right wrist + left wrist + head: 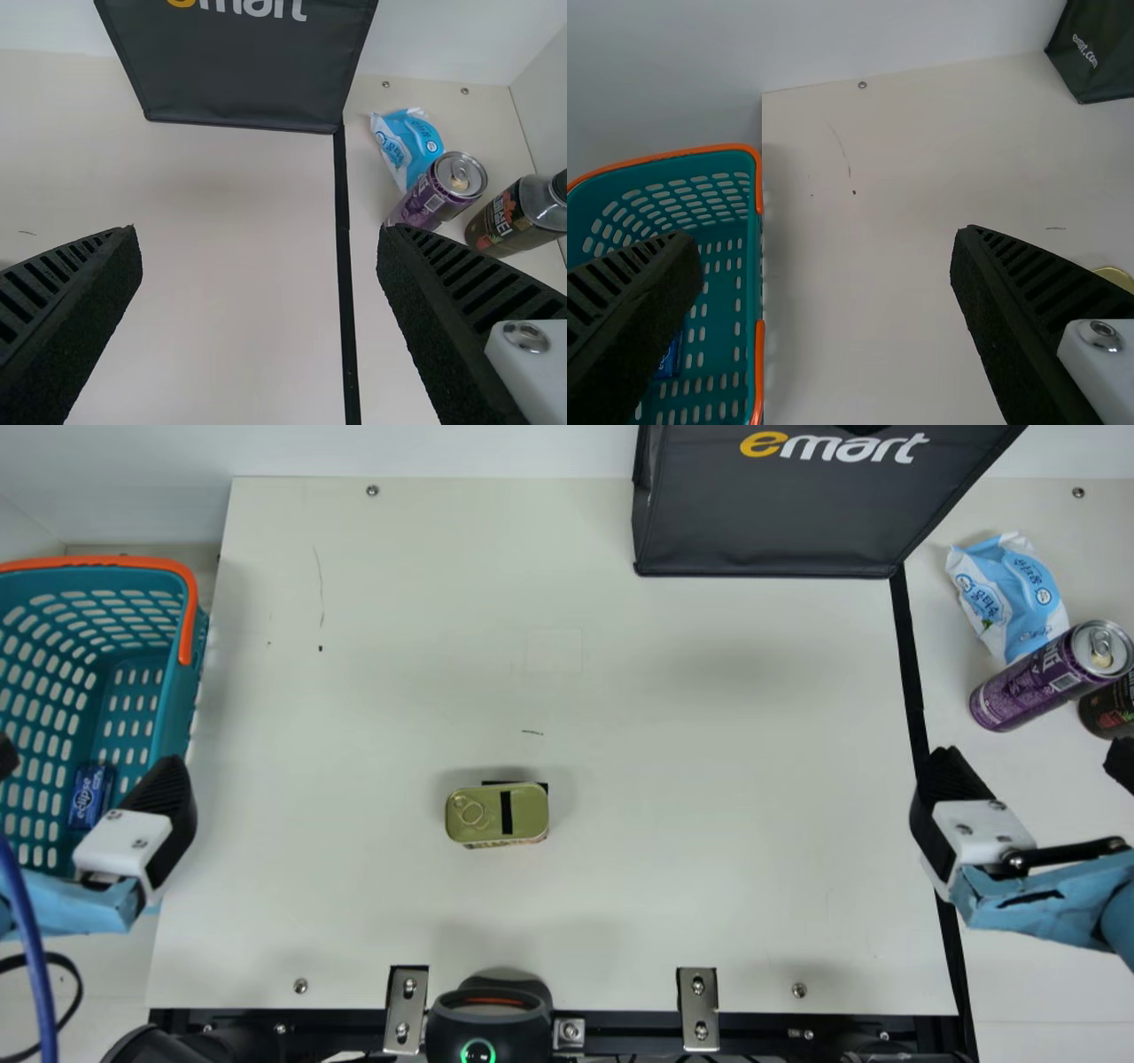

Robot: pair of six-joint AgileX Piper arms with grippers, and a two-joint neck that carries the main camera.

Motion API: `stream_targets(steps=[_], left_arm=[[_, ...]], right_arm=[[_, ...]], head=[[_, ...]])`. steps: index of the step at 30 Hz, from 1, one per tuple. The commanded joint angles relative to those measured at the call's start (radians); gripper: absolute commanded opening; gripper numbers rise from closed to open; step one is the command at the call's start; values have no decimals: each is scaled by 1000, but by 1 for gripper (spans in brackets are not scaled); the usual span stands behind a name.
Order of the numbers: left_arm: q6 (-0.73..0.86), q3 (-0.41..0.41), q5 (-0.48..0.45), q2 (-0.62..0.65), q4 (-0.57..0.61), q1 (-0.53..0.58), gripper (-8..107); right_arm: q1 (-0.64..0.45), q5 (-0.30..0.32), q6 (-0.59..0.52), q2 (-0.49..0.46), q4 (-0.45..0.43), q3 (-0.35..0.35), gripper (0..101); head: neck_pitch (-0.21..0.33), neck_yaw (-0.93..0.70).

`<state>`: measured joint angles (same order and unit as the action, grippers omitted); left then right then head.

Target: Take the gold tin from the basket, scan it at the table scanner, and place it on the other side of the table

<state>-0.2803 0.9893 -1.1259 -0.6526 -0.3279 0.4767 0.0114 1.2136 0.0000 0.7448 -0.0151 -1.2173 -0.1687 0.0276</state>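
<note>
In the main view, the gold rectangular metal tin with a ring-pull lid [483, 828] sits lid up around the middle of the cream table [709, 735], out of the teal plastic basket with an orange rim [133, 562] and apart from the black scanner with a green-lit ring [490, 1014]. It should handle as stiff and fairly light for its size, hard to crush, though its smooth metal could slip; I'd take it from above across the two long side walls, keeping clear of the ring pull, which could bend or catch. The left gripper [87, 762] is by the basket and the right gripper [1032, 757] is over at the other side, each with its two black ribbed fingers spread and neither touching the tin. In the left wrist view, the fingers stand wide apart with nothing held between them, and a sliver of the tin's lid peeks out beyond one finger. In the right wrist view, that pair is wide apart too, gripping nothing, with the purple metal drink can [434, 195] farther off.
</note>
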Motion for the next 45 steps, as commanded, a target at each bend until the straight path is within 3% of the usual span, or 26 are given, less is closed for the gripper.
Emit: stream_targets(steps=[1,10,22,29,45], left_arm=[[0,0,0,0,0,0,90],[0,0,0,0,0,0,90],[0,0,0,0,0,0,90],[0,0,0,0,0,0,90],[0,0,0,0,0,0,90]], right_arm=[[2,-1,0,2,-1,0,95],[73,6,-45,54,21,15,95],[182,6,-200,139,86,72,95],[242,6,-232,206,25,60,95],[552,-100,-181,441,-68,30,95]], head=[[30,0],[30,0],[30,0],[30,0],[30,0]])
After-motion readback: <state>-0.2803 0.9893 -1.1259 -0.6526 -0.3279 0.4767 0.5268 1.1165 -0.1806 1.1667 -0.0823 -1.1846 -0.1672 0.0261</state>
